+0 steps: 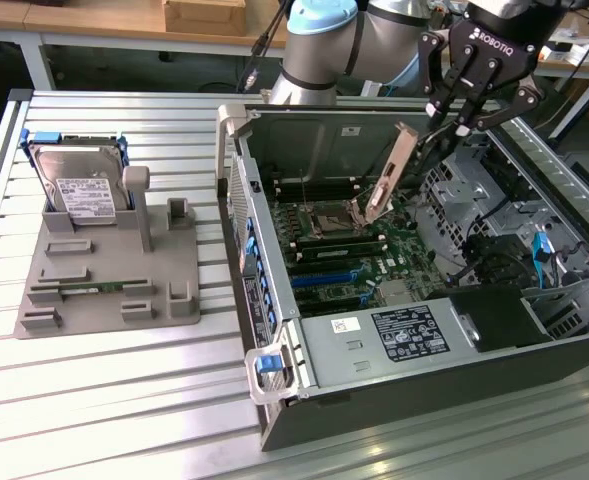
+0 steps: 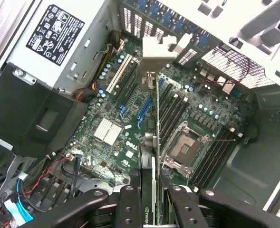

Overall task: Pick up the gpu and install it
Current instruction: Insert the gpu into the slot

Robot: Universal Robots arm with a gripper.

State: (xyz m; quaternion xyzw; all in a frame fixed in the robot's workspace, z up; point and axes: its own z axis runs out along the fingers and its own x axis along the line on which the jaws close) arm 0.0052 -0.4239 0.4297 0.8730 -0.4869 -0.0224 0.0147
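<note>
The gpu [image 1: 392, 178] is a thin dark card with a silver bracket at one end. It hangs tilted above the motherboard [image 1: 359, 262] inside the open computer case [image 1: 274, 330]. My gripper [image 1: 456, 122] is shut on the card's far end, over the exterior view's right side of the case. In the wrist view the gpu [image 2: 152, 142] runs edge-on out from between my fingers [image 2: 129, 205]. Its bracket [image 2: 156, 47] points toward the case's slotted rear wall, and the card hovers over the blue and white expansion slots [image 2: 142, 109] beside the CPU socket [image 2: 183, 145].
A grey fixture [image 1: 104, 290] on the exterior view's left holds a silver hard drive [image 1: 79, 185] upright and a green memory stick [image 1: 94, 288] lying flat. The power supply [image 1: 404, 335] and a black shroud [image 1: 494, 320] fill the case's near end. Drive cages [image 1: 534, 210] stand on the exterior view's right.
</note>
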